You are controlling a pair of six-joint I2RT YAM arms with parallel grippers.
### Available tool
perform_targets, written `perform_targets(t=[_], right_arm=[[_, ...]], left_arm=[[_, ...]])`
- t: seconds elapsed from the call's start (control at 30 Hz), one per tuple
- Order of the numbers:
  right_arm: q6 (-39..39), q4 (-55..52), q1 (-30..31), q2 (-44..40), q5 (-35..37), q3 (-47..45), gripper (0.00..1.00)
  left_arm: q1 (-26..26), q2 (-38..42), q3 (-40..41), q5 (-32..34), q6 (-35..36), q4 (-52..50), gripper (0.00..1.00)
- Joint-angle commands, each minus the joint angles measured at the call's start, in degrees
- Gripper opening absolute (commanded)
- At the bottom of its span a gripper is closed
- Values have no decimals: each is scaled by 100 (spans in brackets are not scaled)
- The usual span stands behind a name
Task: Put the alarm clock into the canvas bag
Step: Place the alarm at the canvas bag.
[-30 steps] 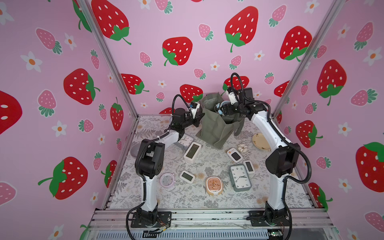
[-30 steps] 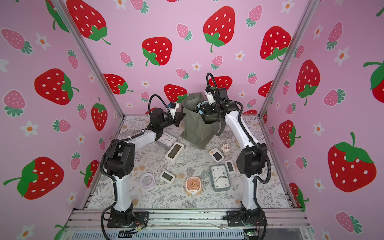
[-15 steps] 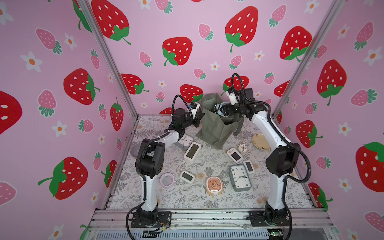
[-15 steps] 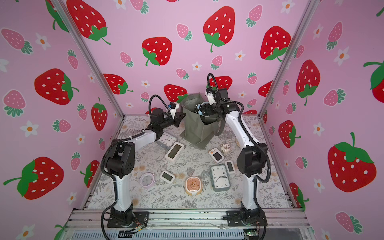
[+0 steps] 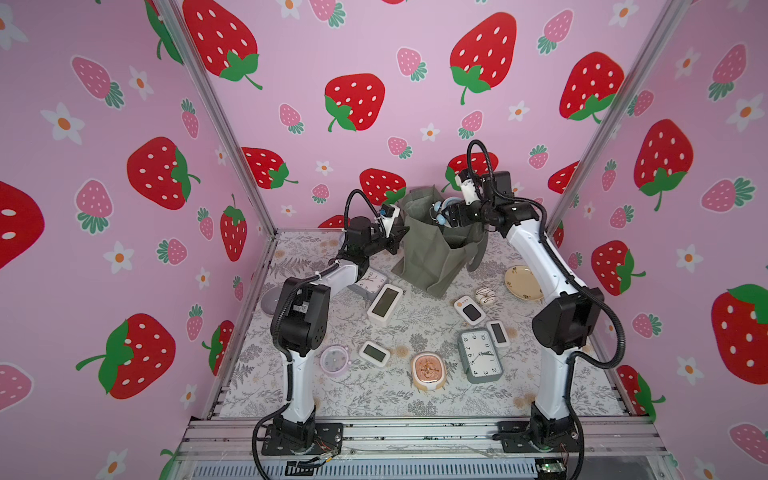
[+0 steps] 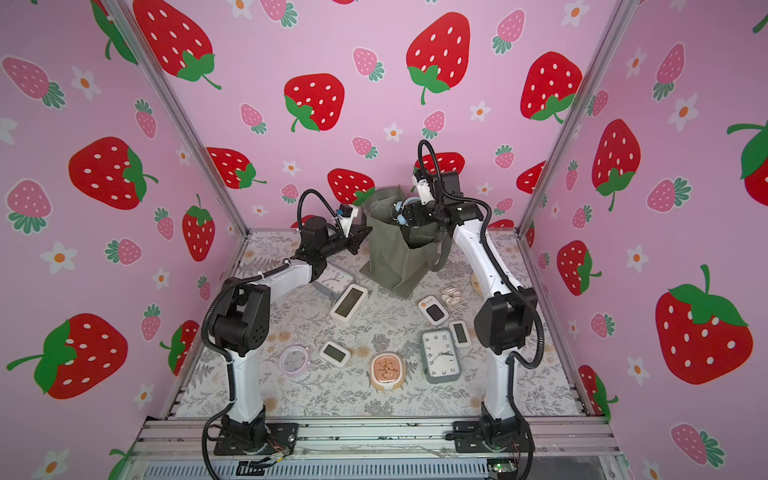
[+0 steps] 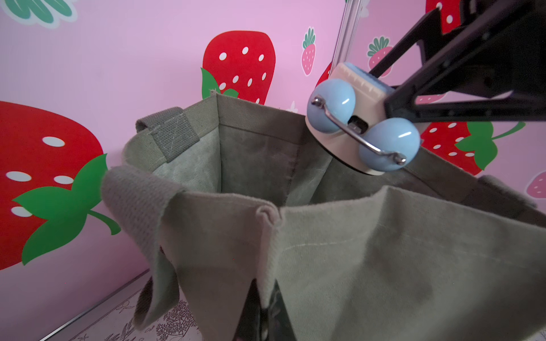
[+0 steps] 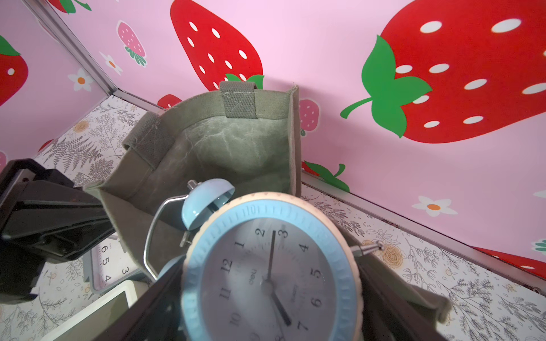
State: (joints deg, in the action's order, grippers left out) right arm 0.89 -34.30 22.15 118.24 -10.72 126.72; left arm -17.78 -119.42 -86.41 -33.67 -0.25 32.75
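Very little differs from a second ago. The right end effector [image 5: 444,214], gripping the alarm clock [image 5: 439,208], now sits a shade higher and further right, over the open mouth of the canvas bag [image 5: 428,257]. The shift is slight in both top views. The black cable loop [image 5: 478,145] above that wrist stands a touch higher with it. The gap between the clock and the bag's rim changes too little to judge, and any movement of the bag's fabric is too small to tell.
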Motion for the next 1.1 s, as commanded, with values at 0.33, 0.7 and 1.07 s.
perform_targets(t=[0.33, 0.7, 1.07], right_arm=[[-324, -261, 15, 441, -52, 237, 71], [-902, -531, 70, 712, -219, 20, 71], [-1287, -925, 88, 1324, -468, 324, 71]], left_arm=[[-32, -86, -85, -304, -70, 108, 0], [-129, 94, -104, -324, 69, -135, 0], [-138, 164, -64, -488, 56, -41, 0]])
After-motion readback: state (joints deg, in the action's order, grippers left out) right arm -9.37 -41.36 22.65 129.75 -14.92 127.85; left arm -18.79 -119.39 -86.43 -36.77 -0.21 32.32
